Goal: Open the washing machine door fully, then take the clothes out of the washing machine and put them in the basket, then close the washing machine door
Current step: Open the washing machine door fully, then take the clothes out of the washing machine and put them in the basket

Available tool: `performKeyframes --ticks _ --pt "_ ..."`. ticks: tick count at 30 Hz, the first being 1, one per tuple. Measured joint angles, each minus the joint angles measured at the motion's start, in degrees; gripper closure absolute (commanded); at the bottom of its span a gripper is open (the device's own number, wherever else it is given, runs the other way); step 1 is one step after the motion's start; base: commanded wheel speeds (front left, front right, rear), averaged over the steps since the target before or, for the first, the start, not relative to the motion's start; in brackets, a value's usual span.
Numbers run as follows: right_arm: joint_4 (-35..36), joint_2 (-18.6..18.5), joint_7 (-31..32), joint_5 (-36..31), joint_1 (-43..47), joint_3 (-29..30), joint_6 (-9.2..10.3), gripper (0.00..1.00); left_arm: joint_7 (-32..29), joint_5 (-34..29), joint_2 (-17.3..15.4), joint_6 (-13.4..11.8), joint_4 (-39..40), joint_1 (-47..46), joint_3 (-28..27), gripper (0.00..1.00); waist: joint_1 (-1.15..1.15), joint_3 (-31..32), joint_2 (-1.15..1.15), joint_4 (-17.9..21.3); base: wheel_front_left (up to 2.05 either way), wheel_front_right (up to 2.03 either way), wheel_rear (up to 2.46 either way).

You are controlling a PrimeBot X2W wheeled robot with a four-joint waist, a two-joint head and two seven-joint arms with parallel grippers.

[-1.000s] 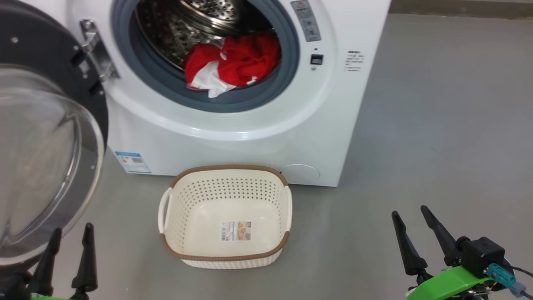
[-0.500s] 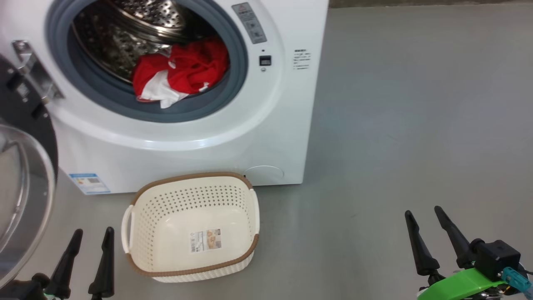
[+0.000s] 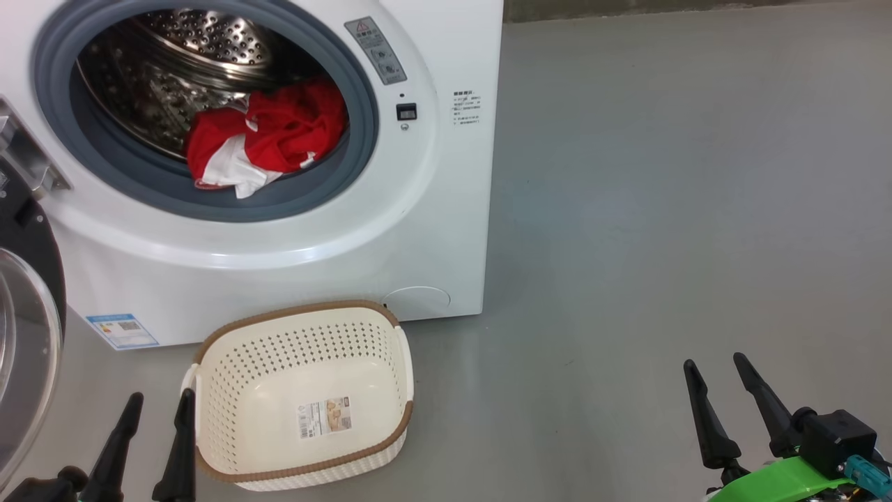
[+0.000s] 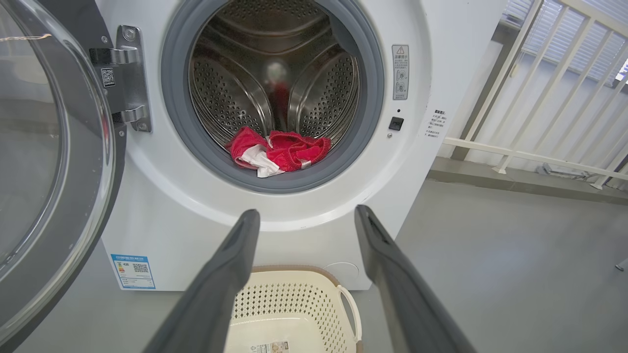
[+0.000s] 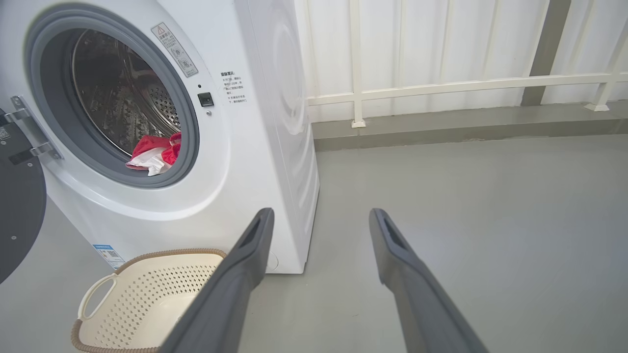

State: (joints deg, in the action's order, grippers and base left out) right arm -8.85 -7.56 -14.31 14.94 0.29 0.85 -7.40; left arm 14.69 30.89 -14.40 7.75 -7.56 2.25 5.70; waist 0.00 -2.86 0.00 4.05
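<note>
Both hands are released and hold nothing: the left hand (image 3: 162, 394) hangs low just beside the near left corner of the basket (image 3: 293, 348), and the right hand (image 3: 713, 359) hovers well apart over bare grey floor (image 3: 627, 244). The washing machine door (image 4: 54, 147) stands swung open to the left, the clothes (image 3: 265, 143) lie bunched at the front of the drum (image 3: 174, 56) of the washing machine (image 3: 279, 265), partly over its grey rubber ring (image 3: 279, 206), and the basket sits on the floor just before the machine

Grey floor (image 3: 662, 209) bears washing machine (image 3: 432, 230) and basket (image 3: 237, 376)
</note>
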Motion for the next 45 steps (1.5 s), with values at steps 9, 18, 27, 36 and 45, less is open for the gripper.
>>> performKeyframes --ticks 9,18,27,36,45 --pt "0.01 0.0 0.0 0.0 0.01 0.04 0.0 0.0 0.0 0.0 0.51 0.0 0.04 0.01 -0.56 0.0 0.0 0.27 0.0 -0.14 0.0 0.0 0.0" --pt "0.01 -0.01 0.0 0.0 0.0 0.03 0.0 0.0 0.0 -0.02 0.94 0.0 -1.16 0.01 -1.57 0.0 0.0 -0.12 0.0 -0.71 0.0 0.0 0.0" --pt "0.02 0.07 0.0 -0.07 -0.01 -0.05 0.0 0.0 0.0 0.11 0.88 0.0 -1.3 -0.02 -1.48 0.0 0.0 -0.88 0.0 -1.08 0.36 -0.36 0.0" --pt "0.16 0.26 0.0 -0.15 -0.24 -0.08 0.0 0.0 0.0 0.81 0.41 0.0 -1.24 -0.26 -1.26 0.0 0.0 -2.3 0.0 -1.31 1.34 -1.34 0.0" --pt "0.29 0.47 0.0 -0.24 -0.41 -0.15 0.0 0.0 0.0 0.97 0.41 0.0 -1.19 -1.71 -1.37 0.0 0.0 -3.42 0.0 -1.48 1.19 -1.19 0.0"
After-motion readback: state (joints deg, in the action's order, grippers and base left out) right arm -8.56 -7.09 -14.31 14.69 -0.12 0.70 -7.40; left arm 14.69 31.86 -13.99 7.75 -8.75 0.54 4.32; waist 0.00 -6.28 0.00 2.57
